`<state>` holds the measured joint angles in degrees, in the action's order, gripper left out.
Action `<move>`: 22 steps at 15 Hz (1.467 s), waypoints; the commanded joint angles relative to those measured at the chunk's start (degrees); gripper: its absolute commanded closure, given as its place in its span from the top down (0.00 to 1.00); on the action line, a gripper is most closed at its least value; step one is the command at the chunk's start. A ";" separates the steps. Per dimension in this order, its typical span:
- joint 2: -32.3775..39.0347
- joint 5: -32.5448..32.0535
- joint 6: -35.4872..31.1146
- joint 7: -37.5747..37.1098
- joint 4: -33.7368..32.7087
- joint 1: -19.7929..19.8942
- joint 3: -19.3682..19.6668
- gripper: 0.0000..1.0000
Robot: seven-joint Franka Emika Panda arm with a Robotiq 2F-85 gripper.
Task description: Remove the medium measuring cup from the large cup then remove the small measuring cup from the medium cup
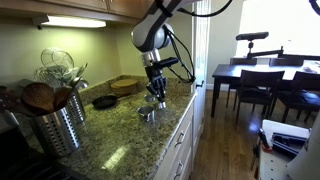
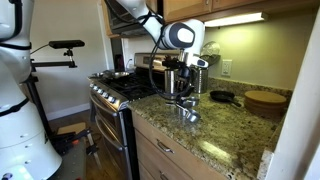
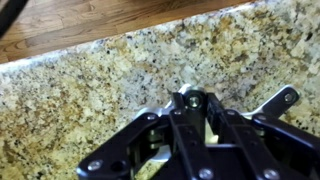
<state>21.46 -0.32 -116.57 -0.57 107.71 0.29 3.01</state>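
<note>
— Where do the measuring cups [image 1: 148, 113] sit?

— In both exterior views they show as one small shiny steel cluster [image 2: 187, 113] on the granite counter [image 1: 120, 140], near its front edge. At that size the large cup, the medium measuring cup and the small measuring cup cannot be told apart. Whether any sits inside another cannot be told either.

— Does the wrist view help?

— Only a little. A flat steel handle [image 3: 280, 100] juts out to the right from under the arm's black linkage, over the speckled stone. The linkage hides the bowls, so there is no telling which cup owns it.

— And the gripper [image 1: 157, 98]?

— It points straight down, just above the cluster [image 2: 181, 97]. In the wrist view [image 3: 193, 100] the two fingers run close together with a pale sliver between them. Whether they pinch a rim or merely stand nearly closed cannot be told.

— What lies around them?

— Farther back on the counter are a black skillet [image 1: 104, 101] and, beside it, a flat-topped round wooden piece [image 1: 127, 86]. Both appear again in an exterior view, skillet [image 2: 222, 97] and wooden piece [image 2: 265, 102]. Two perforated steel utensil holders, one with a whisk and one with wooden spoons, stand well apart from the cups. A stove [image 2: 120, 92] adjoins the counter's end. Past the counter are a dark dining table [image 1: 250, 72] with chairs, and a wooden floor [image 3: 100, 20].
</note>
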 commanded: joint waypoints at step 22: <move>0.26 3.71 -3.84 -22.29 2.89 2.47 4.65 0.12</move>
<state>22.05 0.54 -121.31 -21.86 109.43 1.71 8.16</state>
